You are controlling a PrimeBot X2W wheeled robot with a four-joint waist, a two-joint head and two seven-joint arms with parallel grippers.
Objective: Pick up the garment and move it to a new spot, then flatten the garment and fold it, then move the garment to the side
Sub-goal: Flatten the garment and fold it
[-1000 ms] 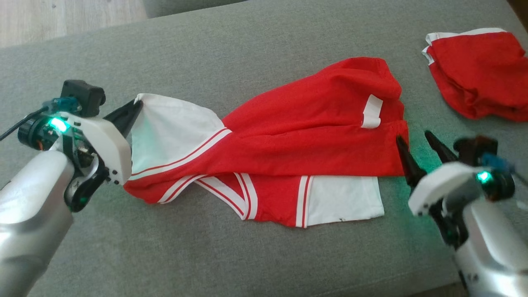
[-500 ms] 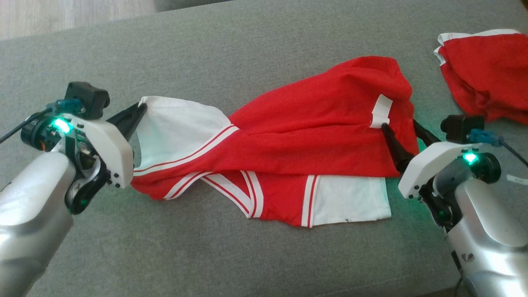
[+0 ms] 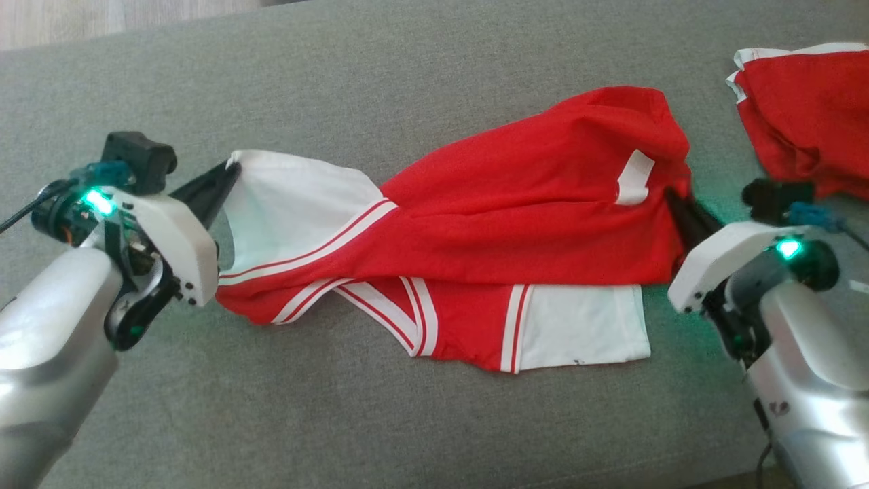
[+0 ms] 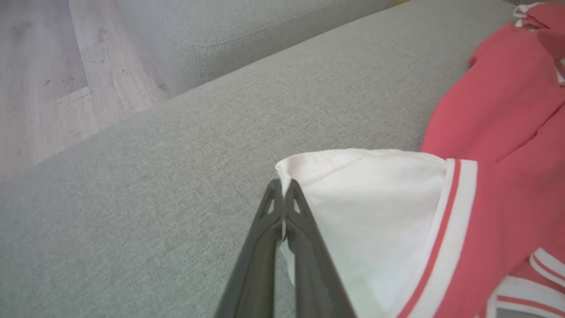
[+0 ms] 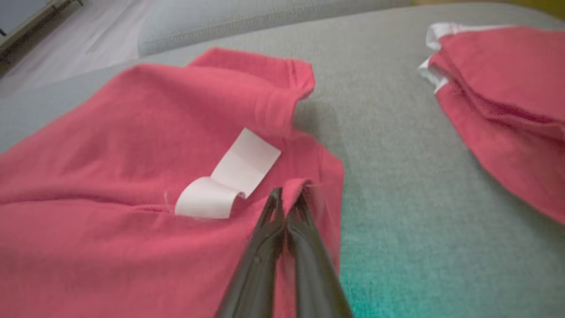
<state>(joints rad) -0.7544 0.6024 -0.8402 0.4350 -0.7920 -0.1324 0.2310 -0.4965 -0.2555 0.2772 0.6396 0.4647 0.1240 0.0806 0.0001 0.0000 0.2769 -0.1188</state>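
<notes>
A grey woven cushion spreads across the head view, with a strip of pale wooden floor at 11 o'clock; the left wrist view also shows another grey cushion edge beyond it. The garment, red with white panels and red-and-white stripes, lies stretched across the middle of the cushion from 9 o'clock to 3 o'clock. A white label curls up from its red cloth near the 3 o'clock end, and any print on it is too blurred to read. The left gripper reaches in from 8 o'clock on a pale forearm, fingers pointing toward 2 o'clock, its 2 fingers pressed together on the hemmed corner of the white panel, as the left wrist view shows plainly. The right gripper comes in from 4 o'clock, fingers pointing toward 10 o'clock, and in the right wrist view its 2 fingers are clamped on a raised fold of the red edge just beside the label. A second red garment with white trim lies crumpled at 2 o'clock, apart from the first.
</notes>
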